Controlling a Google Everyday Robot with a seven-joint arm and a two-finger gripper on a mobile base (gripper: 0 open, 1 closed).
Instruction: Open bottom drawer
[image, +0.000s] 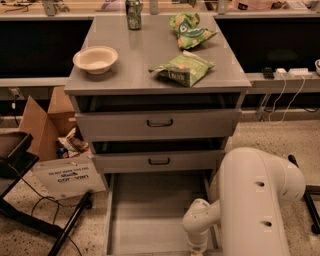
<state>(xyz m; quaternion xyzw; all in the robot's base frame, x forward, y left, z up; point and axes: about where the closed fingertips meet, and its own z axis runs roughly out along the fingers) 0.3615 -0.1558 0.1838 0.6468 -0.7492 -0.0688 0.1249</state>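
The bottom drawer (145, 215) of the grey cabinet (157, 75) stands pulled far out, its plain grey tray bare and its front below the picture's lower edge. Above it are the middle drawer (159, 161) and the top drawer (159, 123), each with a small dark loop handle. My white arm (252, 200) fills the lower right. Its wrist (197, 227) reaches down over the tray's right front corner. The gripper itself is below the picture's edge and out of view.
On the cabinet top sit a white bowl (95, 59), a green can (133, 11) and two green snack bags (182, 67) (190, 30). A cardboard box (47, 122) with a white printed front stands at left, with a black stand (30, 200) and cables on the floor.
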